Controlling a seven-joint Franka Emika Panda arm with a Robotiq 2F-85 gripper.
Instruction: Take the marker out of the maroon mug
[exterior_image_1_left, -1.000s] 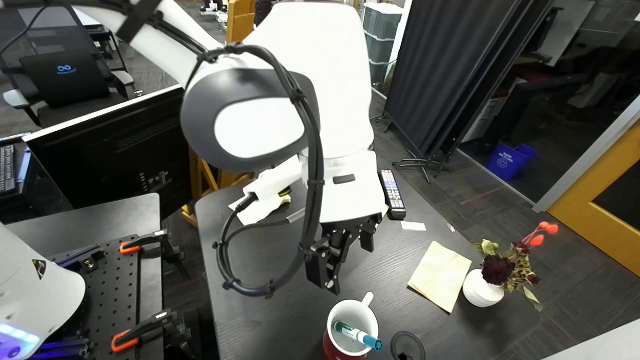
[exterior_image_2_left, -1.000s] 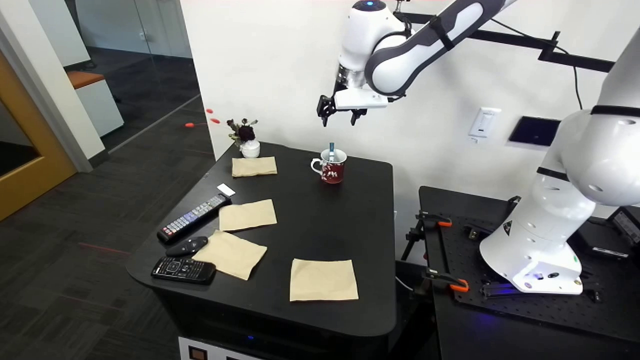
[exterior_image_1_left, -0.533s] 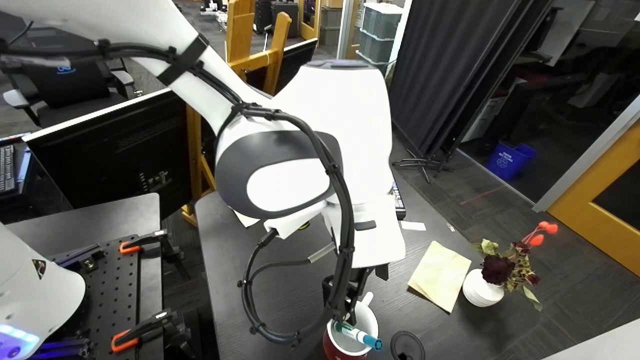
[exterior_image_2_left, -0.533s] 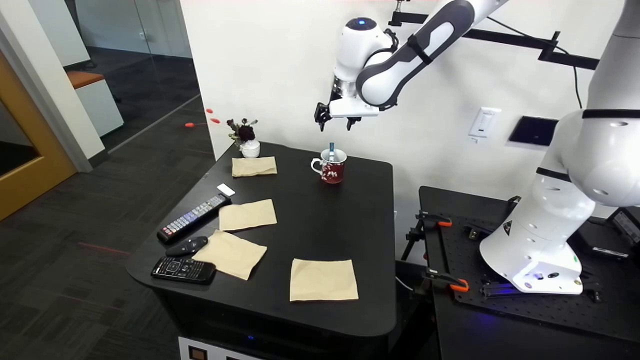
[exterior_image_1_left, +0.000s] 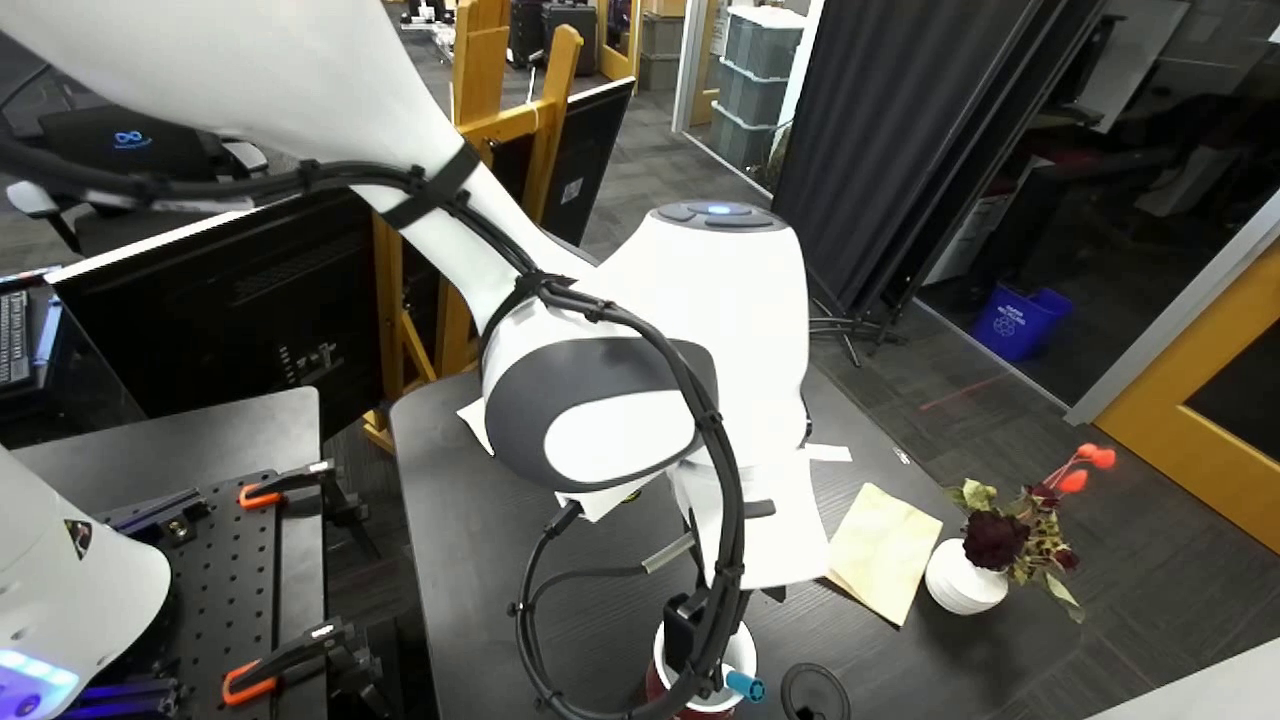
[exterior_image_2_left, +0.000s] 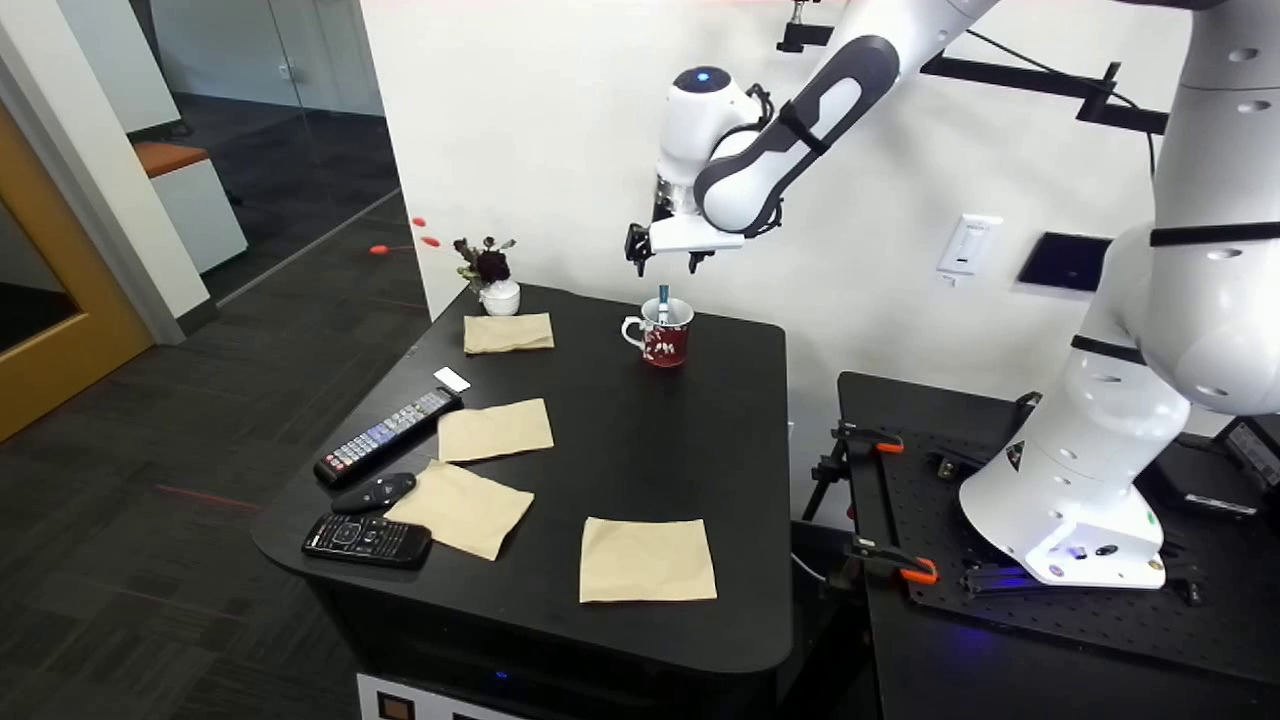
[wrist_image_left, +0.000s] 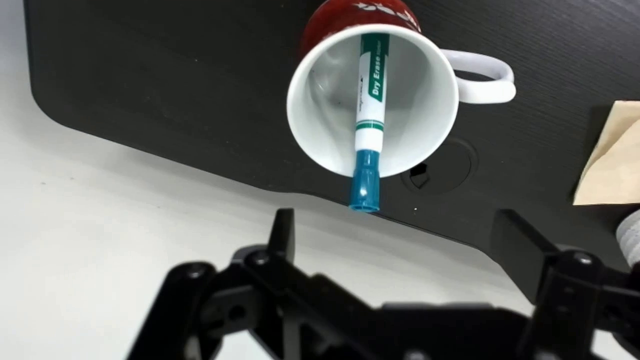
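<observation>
1. Coming lower than a second ago, the gripper (exterior_image_2_left: 668, 268) is hanging above the maroon mug (exterior_image_2_left: 668, 348) in an exterior view. Its two sides are standing apart, and a gap is showing between them and the marker (exterior_image_2_left: 663, 310). The marker is sitting in the mug, with its blue cap (exterior_image_2_left: 663, 292) poking up. Mug and marker are staying put, so the grab is probably coming next and the lifting out is still waiting. The far edge of the black table (exterior_image_2_left: 710, 440) is running just behind the mug, and a white wall (exterior_image_2_left: 570, 150) is rising past it, so room on that side is looking tight. More table top is stretching out on the near side.

2. In an exterior view, the white arm (exterior_image_1_left: 750, 320) is also reaching lower than it was, and it is hiding much of the mug. A black cable (exterior_image_1_left: 733, 510) is looping across in front; I cannot tell if it is touching the mug.

3. In the wrist view, the fingers (wrist_image_left: 520, 255) are standing wide apart, pinching nothing. The cap is leaning over the mug's top, a bit left of the middle between them. The handle (wrist_image_left: 485, 92) is sticking out to the right, so a finger going too low might be bumping it.
</observation>
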